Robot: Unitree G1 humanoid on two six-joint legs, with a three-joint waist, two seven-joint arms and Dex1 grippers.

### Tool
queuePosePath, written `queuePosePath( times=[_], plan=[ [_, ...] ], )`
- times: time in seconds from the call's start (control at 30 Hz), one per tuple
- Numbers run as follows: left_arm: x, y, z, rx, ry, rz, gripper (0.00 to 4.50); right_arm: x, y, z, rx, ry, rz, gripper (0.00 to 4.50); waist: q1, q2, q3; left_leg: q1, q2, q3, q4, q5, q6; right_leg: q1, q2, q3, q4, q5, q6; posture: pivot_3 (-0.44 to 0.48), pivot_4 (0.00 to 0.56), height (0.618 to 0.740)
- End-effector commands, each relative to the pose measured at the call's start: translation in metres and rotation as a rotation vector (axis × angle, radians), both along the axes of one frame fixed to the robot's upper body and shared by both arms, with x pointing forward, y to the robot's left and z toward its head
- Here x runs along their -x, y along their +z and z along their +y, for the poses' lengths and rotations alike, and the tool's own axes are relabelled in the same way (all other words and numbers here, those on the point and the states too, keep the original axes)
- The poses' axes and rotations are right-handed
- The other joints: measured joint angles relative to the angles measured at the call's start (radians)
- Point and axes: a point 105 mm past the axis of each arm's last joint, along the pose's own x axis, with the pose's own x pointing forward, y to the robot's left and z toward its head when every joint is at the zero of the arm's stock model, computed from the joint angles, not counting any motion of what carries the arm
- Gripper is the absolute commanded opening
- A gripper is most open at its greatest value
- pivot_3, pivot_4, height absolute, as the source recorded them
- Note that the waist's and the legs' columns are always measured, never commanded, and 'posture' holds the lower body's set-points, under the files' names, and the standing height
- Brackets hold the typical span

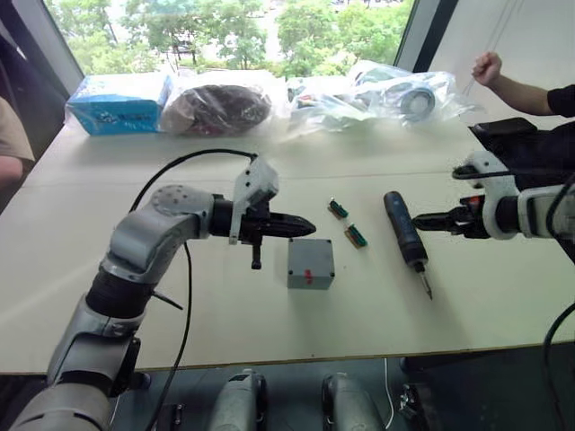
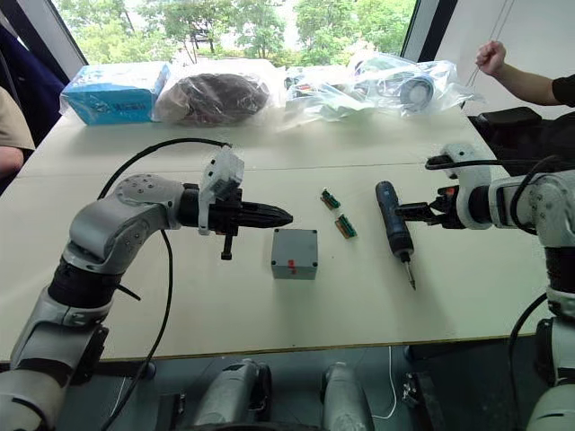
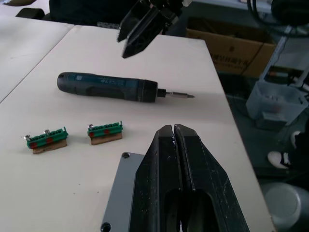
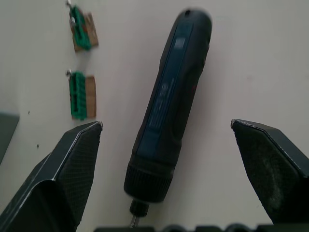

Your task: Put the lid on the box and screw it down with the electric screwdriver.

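Note:
The grey box (image 1: 311, 263) stands mid-table, with a small red mark on its near wall. The flat grey lid (image 3: 120, 193), with corner screw holes, lies on top of it. My left gripper (image 1: 308, 224) is shut and empty. It hovers just above the box's left rear edge, pointing right. The dark blue electric screwdriver (image 1: 404, 235) lies on the table right of the box, its bit toward the front edge. My right gripper (image 4: 166, 128) is open, a finger on each side of the screwdriver's (image 4: 169, 106) body and clear of it.
Two small green connector pieces (image 1: 338, 208) (image 1: 357, 236) lie between the box and the screwdriver. A blue package (image 1: 117, 103) and plastic bags (image 1: 359, 94) line the table's far edge. A person's hand (image 1: 487, 65) is at the back right.

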Motion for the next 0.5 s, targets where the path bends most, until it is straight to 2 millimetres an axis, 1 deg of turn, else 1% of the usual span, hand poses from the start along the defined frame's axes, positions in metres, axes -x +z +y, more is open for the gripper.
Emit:
queuePosePath(
  times=[0.03,0.17,0.27,0.5],
  plan=[
    [0.000,0.000,0.005,-0.032,0.015,-0.068,0.00,-0.004,0.004,-0.003,0.002,0.017,0.057,4.44,-0.006,0.000,0.000,-0.001,0.000,0.000,0.000,0.000,0.000,0.000,0.000,0.000,0.000,0.000,0.000,0.000,0.150,0.740],
    [-0.002,-0.011,0.012,-0.076,0.062,-0.087,0.00,-0.011,-0.006,-0.006,-0.010,0.001,0.138,4.44,-0.012,0.000,0.000,-0.002,0.000,0.000,0.000,0.000,0.000,-0.001,0.000,0.000,0.000,0.000,0.000,0.000,0.150,0.740],
    [-0.002,-0.016,0.016,-0.077,0.102,-0.078,0.00,-0.015,-0.012,-0.003,-0.003,0.025,0.181,4.44,-0.011,0.000,0.001,-0.002,0.000,0.000,0.000,0.000,0.000,-0.002,0.000,0.000,0.000,0.000,0.001,0.000,0.150,0.740],
    [0.002,-0.020,0.016,-0.056,0.153,-0.060,0.00,-0.024,-0.033,0.005,0.046,0.090,0.246,4.44,-0.012,0.000,0.001,-0.003,0.000,0.000,0.000,0.000,0.000,-0.002,0.000,0.000,0.001,0.002,0.003,0.000,0.150,0.740]
  ],
)
